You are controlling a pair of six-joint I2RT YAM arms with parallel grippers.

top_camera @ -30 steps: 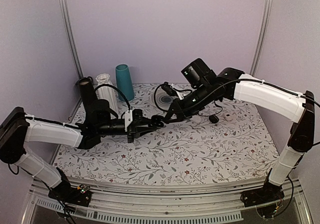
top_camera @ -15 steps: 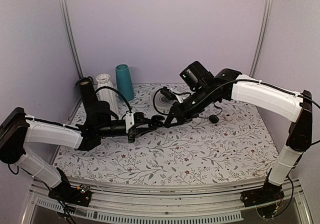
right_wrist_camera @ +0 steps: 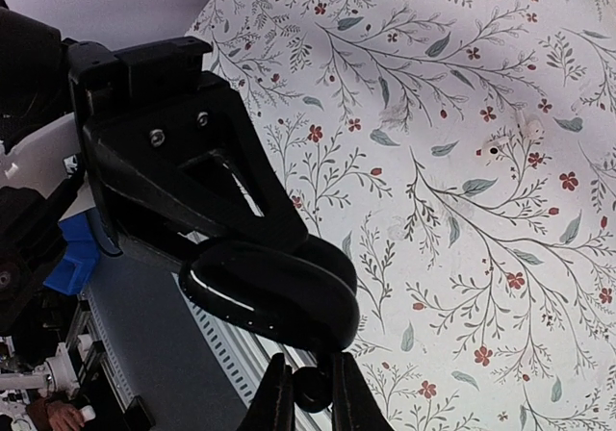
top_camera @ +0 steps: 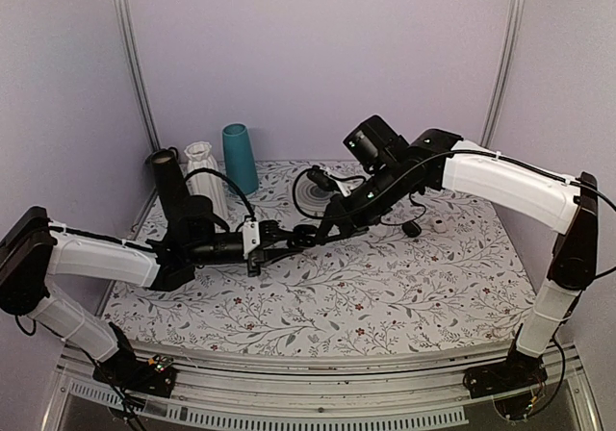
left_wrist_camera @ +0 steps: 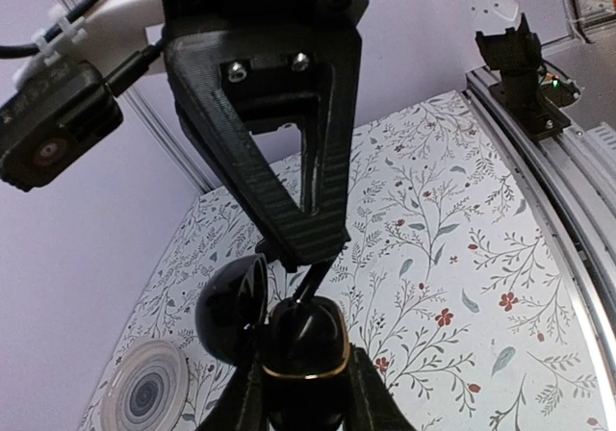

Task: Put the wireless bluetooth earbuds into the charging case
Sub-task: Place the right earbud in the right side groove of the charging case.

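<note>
The charging case [left_wrist_camera: 306,354] is held above the middle of the table [top_camera: 385,287] in the left gripper [left_wrist_camera: 308,397]. An earbud [right_wrist_camera: 310,387] is held in the right gripper [right_wrist_camera: 311,393] just beside the case. Behind them a disc [top_camera: 318,192] is laid. At the back left a cylinder [top_camera: 166,176], a vase [top_camera: 200,162] and a cup [top_camera: 240,158] are set in a row. To the right a knob [top_camera: 412,228] and a pebble [top_camera: 439,226] are found.

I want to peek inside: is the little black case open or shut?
Open: the charging case, held in the left gripper, has its lid swung aside from the gold-rimmed body.
</note>
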